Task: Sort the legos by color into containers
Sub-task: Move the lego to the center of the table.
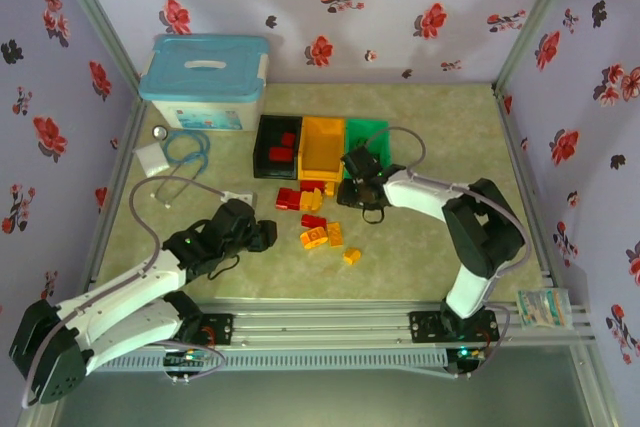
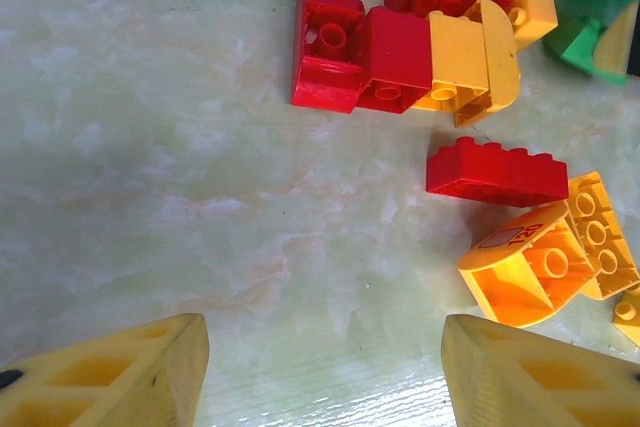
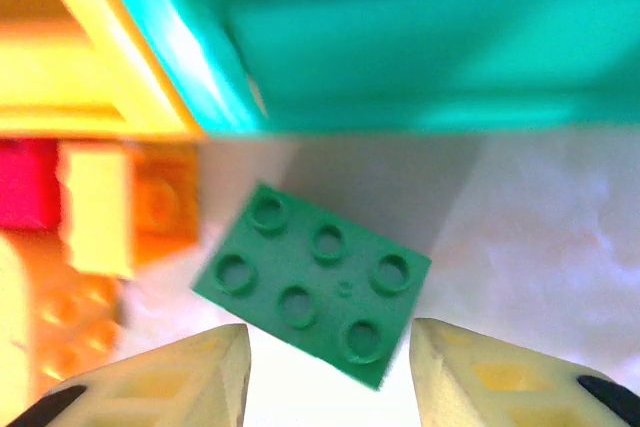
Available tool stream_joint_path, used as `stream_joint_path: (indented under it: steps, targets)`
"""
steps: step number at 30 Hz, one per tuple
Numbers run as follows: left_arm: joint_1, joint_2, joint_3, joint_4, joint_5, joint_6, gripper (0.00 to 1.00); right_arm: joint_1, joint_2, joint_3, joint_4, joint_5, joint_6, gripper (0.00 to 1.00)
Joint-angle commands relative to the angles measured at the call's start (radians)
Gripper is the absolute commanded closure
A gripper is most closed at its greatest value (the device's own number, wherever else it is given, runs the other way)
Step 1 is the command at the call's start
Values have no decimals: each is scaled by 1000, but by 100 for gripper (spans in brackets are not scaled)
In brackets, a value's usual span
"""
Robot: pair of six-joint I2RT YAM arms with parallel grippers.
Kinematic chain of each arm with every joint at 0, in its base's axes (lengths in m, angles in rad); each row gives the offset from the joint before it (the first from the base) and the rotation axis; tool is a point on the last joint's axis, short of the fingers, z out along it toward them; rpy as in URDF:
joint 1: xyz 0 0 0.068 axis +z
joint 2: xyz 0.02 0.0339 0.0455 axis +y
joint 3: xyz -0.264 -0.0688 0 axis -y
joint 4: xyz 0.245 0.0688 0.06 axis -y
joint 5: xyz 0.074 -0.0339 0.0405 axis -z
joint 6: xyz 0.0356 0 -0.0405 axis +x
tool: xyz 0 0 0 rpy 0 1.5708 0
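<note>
Right gripper (image 3: 330,372) part open, holding nothing; green brick (image 3: 315,282) lies studs-up on the table (image 3: 540,237) just ahead of its fingertips, beside the green bin (image 3: 420,47). Left gripper (image 2: 325,367) likewise part open and empty, over bare table near loose bricks (image 2: 495,172), red and orange. Bins stand side by side in a row: black bin (image 1: 262,162) holds red bricks (image 1: 283,150); orange bin (image 1: 322,147) is empty

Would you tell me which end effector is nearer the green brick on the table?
Right. The right end effector hangs over the green brick; the left end effector sits left of the red-and-yellow pile.
</note>
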Motion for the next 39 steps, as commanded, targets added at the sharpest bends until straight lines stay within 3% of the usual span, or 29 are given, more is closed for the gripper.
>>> stream_joint_path:
  steps: [1,7,10,12,24,27,39]
  targets:
    - [-9,17,-3,26,-15,3,37,24,-19,-63,-63,33,50,55]
    - [-10,24,6,30,-15,7,37,33,-68,-56,-90,65,49,50]
    - [-11,18,9,21,-15,7,37,33,-65,-16,-108,78,25,36]
    - [-11,12,7,19,-16,8,37,33,-45,23,-136,93,-4,33]
    - [-11,-21,3,-7,-28,6,37,17,144,194,-225,75,-132,40]
    - [-12,-16,1,-7,-28,8,37,14,173,217,-243,76,-153,45]
    - [-11,29,25,10,-28,22,37,37,134,178,-252,81,-149,63]
